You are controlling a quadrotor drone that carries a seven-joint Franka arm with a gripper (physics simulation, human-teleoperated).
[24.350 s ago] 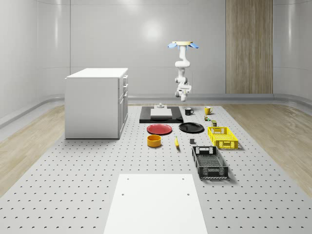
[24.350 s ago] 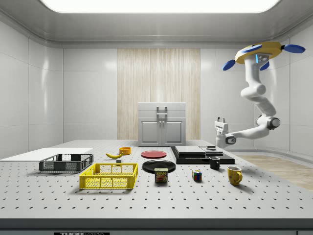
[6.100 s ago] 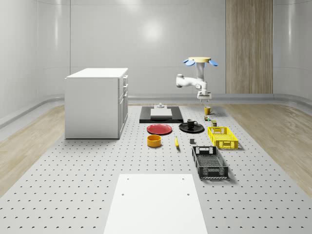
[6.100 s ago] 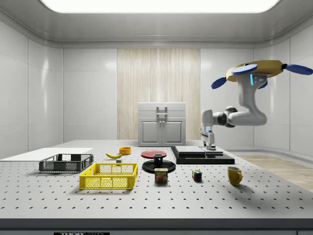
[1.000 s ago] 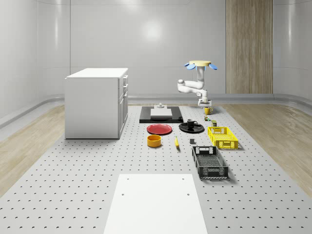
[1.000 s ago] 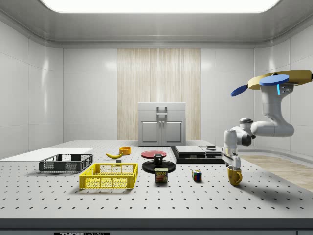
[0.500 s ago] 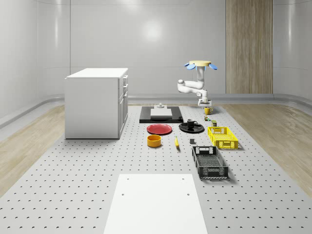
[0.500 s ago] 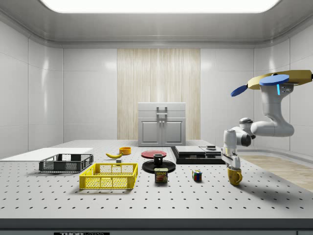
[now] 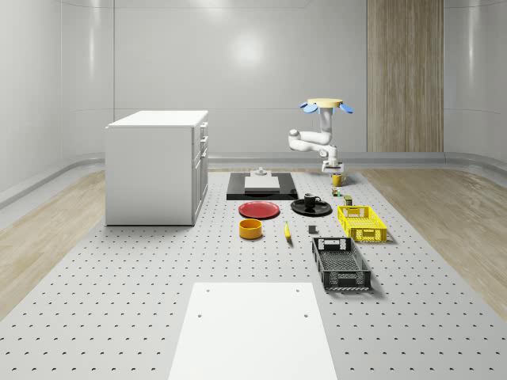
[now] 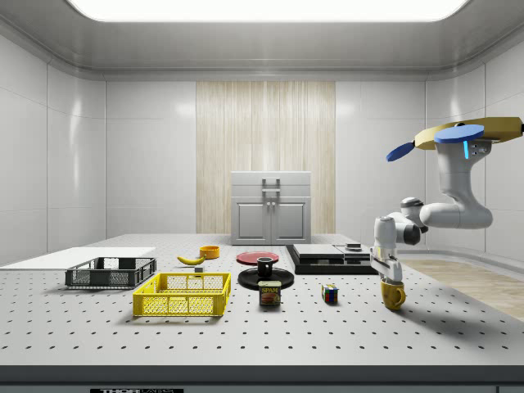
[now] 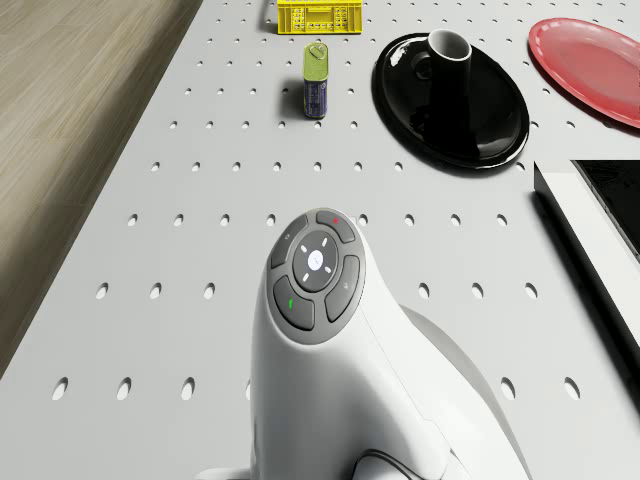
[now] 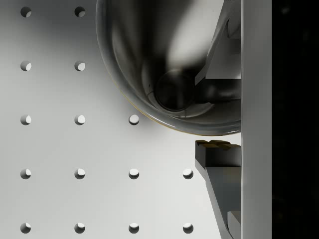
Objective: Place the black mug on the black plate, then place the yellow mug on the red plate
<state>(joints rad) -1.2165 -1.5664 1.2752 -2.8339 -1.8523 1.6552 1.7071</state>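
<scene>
The yellow mug [image 9: 337, 180] stands upright on the table at the whole-scene view's far right. The drone [image 10: 458, 135] hovers above and just beyond the mug, its arm bent down to it. My gripper [image 12: 219, 137] is shut on the yellow mug's [image 12: 164, 64] wall, one finger [image 12: 219, 50] inside the rim and the other outside. In the side view the gripper [image 10: 391, 274] sits right on top of the mug [image 10: 393, 293]. The black mug [image 11: 448, 50] stands upright on the black plate [image 11: 480, 130]. Beside that plate lies the red plate [image 9: 259, 210], bare.
A white cabinet [image 9: 158, 166] stands at the whole-scene view's left. A black slab [image 9: 238, 192] with a white block lies behind the plates. A can [image 10: 270, 293] and a coloured cube [image 10: 329, 293] stand near the mug. Nearer are a yellow crate [image 9: 362, 222], black crate [image 9: 341, 263], orange bowl [image 9: 250, 229] and banana [image 9: 287, 230].
The fingers have closed from wide open onto the yellow mug's wall. Drone, arm and mug stay where they were.
</scene>
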